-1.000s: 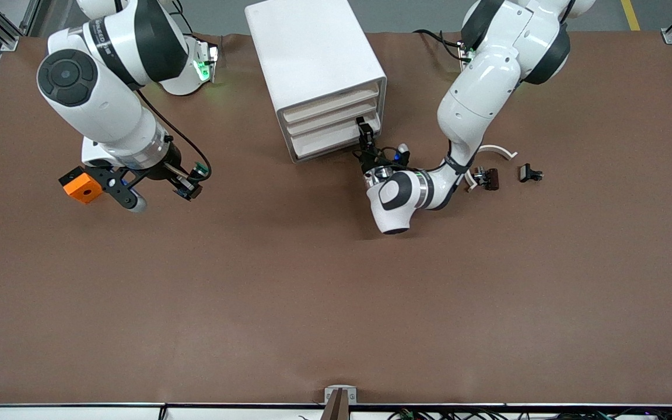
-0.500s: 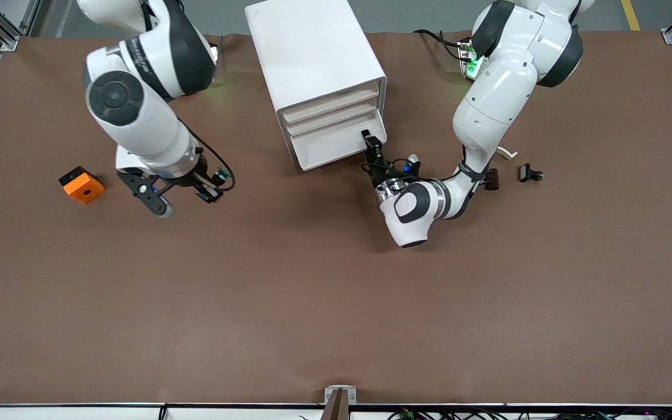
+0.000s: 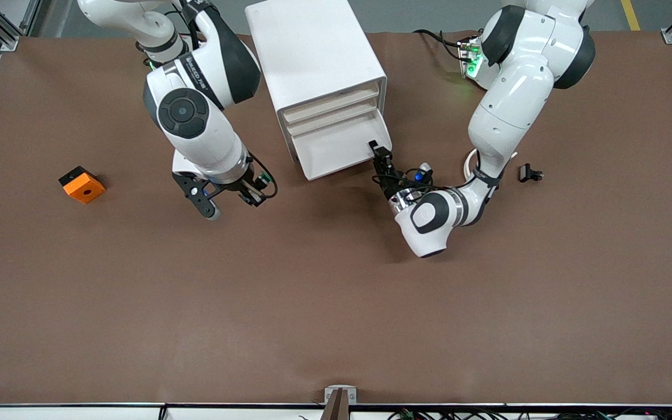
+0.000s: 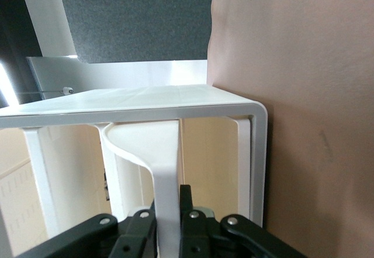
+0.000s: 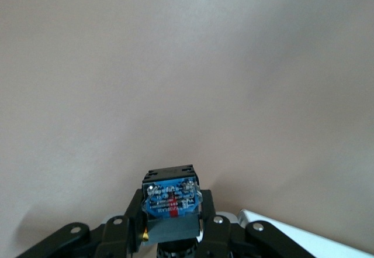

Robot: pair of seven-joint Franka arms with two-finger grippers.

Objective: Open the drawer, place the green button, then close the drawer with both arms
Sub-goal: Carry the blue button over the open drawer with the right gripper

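The white cabinet (image 3: 312, 46) stands at the robots' side of the table. Its lowest drawer (image 3: 336, 147) is pulled partly out toward the front camera and shows an empty white tray. My left gripper (image 3: 378, 151) is shut on the drawer's front tab at the corner toward the left arm's end. In the left wrist view the gripper (image 4: 168, 206) clamps this white tab (image 4: 165, 170). My right gripper (image 3: 252, 191) is shut on the button (image 3: 262, 179) and holds it above the table beside the cabinet. The button's blue base (image 5: 170, 196) shows in the right wrist view, between the right gripper's (image 5: 170, 223) jaws.
An orange block with a hole (image 3: 81, 184) lies toward the right arm's end. A small black clip piece (image 3: 529, 173) and a white curved band (image 3: 468, 164), partly hidden by the left arm, lie toward the left arm's end. Two upper drawers are shut.
The left gripper has pulled the lowest drawer out toward the front camera. The right arm has carried the button from beside the orange block toward the cabinet.
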